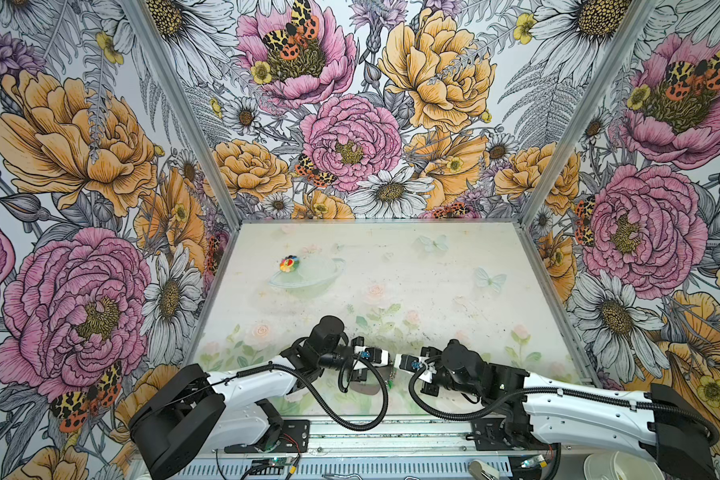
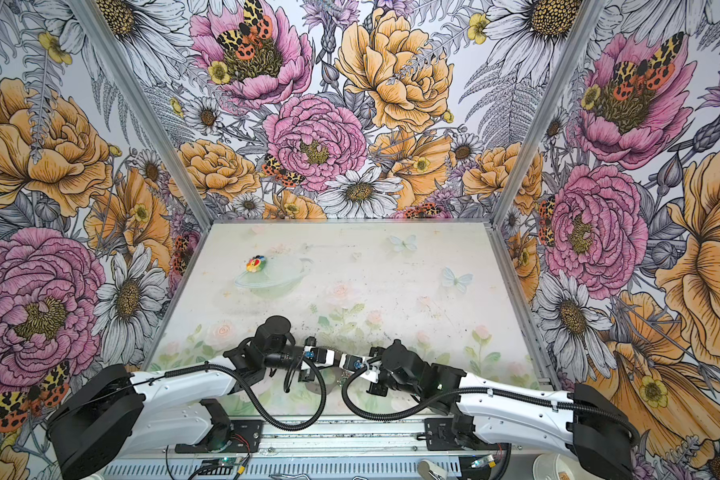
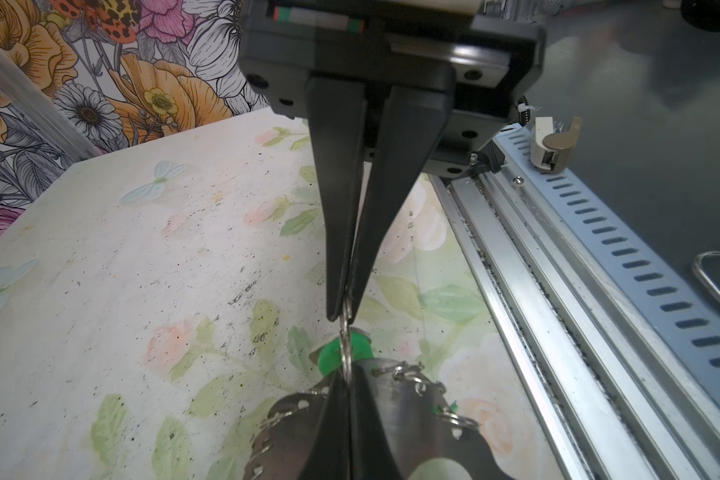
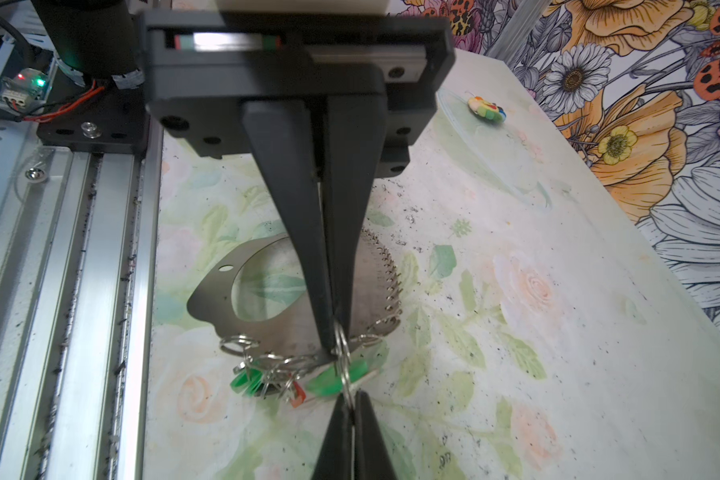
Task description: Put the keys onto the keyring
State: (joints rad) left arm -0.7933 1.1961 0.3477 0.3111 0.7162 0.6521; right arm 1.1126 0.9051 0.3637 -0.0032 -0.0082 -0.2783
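The keyring (image 4: 213, 299), a flat grey band fringed with silver wire loops, lies on the table near the front rail; it also shows in the left wrist view (image 3: 412, 415). One wire loop (image 4: 341, 349) stands up at its edge. My left gripper (image 4: 336, 345) and right gripper (image 4: 352, 399) face each other, both shut on that loop from opposite sides. Against the loop sits a green key head (image 4: 329, 382), with another green key head (image 4: 248, 382) among the loops nearby. In both top views the grippers meet tip to tip (image 1: 393, 360) (image 2: 341, 360).
A round multicoloured toy (image 1: 288, 264) (image 4: 486, 109) lies at the far left of the table. An aluminium rail (image 3: 516, 291) runs along the front edge in front of the keyring. Floral walls close in the table's left, right and back sides.
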